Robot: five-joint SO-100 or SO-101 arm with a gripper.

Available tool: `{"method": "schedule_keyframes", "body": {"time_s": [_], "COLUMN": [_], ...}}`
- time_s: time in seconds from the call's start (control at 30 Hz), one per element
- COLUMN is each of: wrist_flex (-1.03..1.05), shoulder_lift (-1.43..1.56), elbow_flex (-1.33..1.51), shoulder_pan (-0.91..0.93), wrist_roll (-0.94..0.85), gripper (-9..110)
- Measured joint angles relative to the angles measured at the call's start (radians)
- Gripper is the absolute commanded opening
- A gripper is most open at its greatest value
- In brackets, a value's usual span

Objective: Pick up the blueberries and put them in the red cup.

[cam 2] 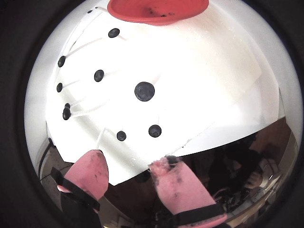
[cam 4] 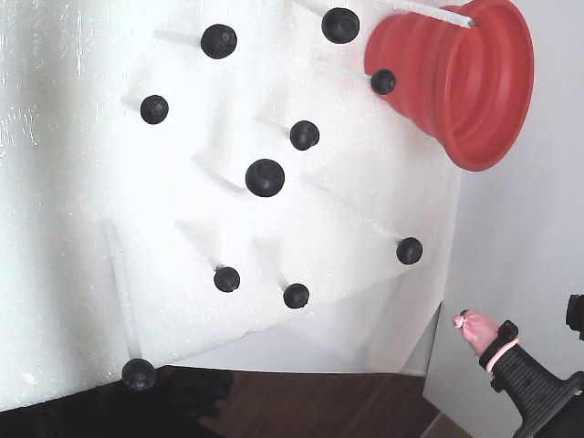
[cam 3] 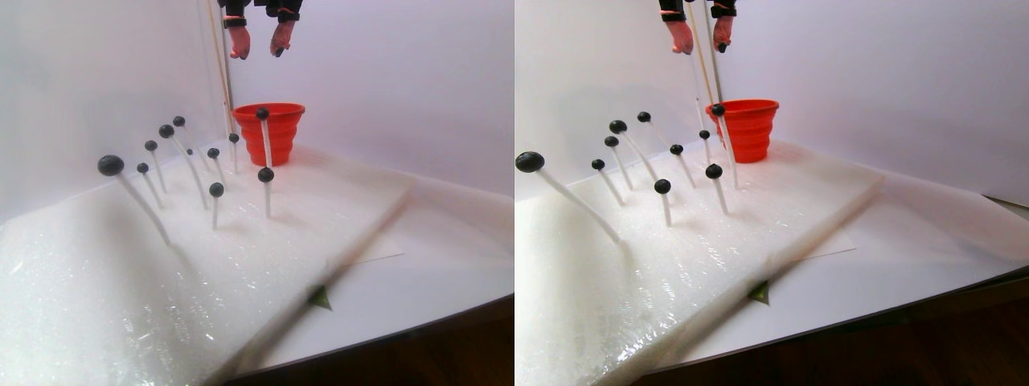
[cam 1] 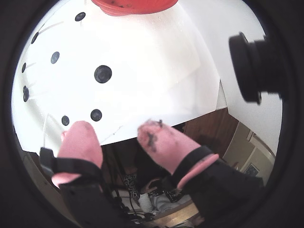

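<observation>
Pink-tipped gripper (cam 2: pixel 128 166) open, high above blueberries (cam 2: pixel 144 91); empty.

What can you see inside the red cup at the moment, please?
In a wrist view the red cup shows a few dark specks inside, too blurred to identify. Its bottom is cut off or hidden in every view.

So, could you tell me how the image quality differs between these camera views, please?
Both wrist views are fisheye circles with black corners, and the white foam board is blown out. In the stereo pair view the board's near edge blurs. The fixed view is sharp: the blueberries and the red cup are crisp.
</observation>
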Motion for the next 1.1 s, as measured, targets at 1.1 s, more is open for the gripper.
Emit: {"method": "schedule_keyframes", "body": {"time_s": [1.1], "wrist_flex": [-0.245], "shoulder_lift": [-0.202], "elbow_flex": [0.028], "shoulder_pan": [0.011], "wrist_roll": [-0.106], "gripper": [22]}}
